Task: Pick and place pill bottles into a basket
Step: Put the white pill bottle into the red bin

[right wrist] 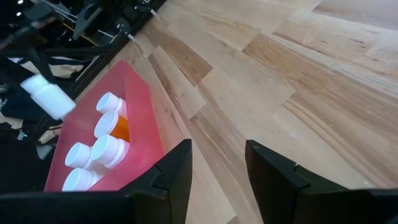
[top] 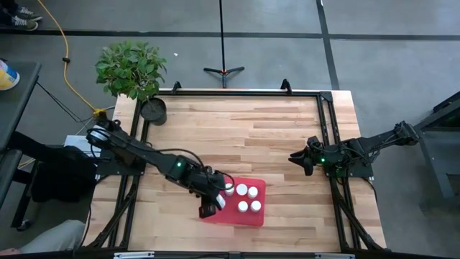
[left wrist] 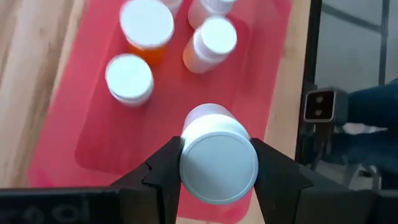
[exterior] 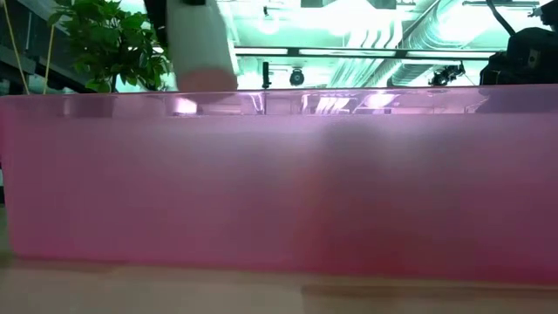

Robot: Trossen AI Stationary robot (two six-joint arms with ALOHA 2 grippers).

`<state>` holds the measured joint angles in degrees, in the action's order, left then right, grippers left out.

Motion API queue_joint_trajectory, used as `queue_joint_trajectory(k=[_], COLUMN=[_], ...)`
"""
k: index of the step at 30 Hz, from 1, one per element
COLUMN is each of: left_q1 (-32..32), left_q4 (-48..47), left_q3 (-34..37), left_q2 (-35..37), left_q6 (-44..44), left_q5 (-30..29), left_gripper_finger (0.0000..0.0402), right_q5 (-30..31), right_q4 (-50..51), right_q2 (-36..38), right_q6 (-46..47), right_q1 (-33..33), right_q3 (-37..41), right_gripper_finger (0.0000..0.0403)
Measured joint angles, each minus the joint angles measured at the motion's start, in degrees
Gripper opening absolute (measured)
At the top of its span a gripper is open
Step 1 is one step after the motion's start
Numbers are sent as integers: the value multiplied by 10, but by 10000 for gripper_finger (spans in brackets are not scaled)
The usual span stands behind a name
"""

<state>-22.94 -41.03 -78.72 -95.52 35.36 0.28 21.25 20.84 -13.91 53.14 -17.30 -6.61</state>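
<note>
The wooden counter fills the high view, framed by black rails. At its 6 o'clock edge lies the basket, a flat red tray with low walls. The low view shows almost nothing but that tray's translucent pink wall right up against the lens, with leaves and ceiling lights above it — no bottle inside can be made out there.

At 10 o'clock a leafy plant stands by its dark pot.

The left arm reaches in from 9 o'clock; the left gripper hangs over the tray's near-left end, its fingers clamped on either side of a white pill bottle, cap towards the wrist camera. The right wrist view shows this bottle tilted and clear above the tray.

The right gripper waits at 3 o'clock over bare wood, fingers only partly closed, grasping nothing.

Inside the tray stand the other pill bottles — the right wrist view counts five white caps, one with an orange body. No label or writing can be read on any of them.
</note>
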Motion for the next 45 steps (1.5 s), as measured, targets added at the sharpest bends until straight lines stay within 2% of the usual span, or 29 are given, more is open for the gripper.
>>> queue_joint_trajectory(k=[10,21,25,33,40,45], left_q1=[-42,-41,-41,-40,-23,-5], left_q4=[-39,-93,-89,-74,-80,-121], left_q3=[0,1,-1,-1,-65,-115], left_q2=[-3,-19,-32,-75,-120,-148], left_q6=[13,36,42,56,30,-5], left_q5=[-59,-99,-97,-59,-57,-58], left_gripper_finger=[193,193,193,193,193,193], right_q5=[-1,1,4,10,25,22], right_q4=[1,1,1,1,-1,-3], right_q2=[0,0,0,-4,-7,-11], right_q6=[8,4,4,4,5,7], right_q1=[0,0,0,0,0,0], right_q3=[0,0,0,0,0,0], right_gripper_finger=[140,140,140,140,140,140])
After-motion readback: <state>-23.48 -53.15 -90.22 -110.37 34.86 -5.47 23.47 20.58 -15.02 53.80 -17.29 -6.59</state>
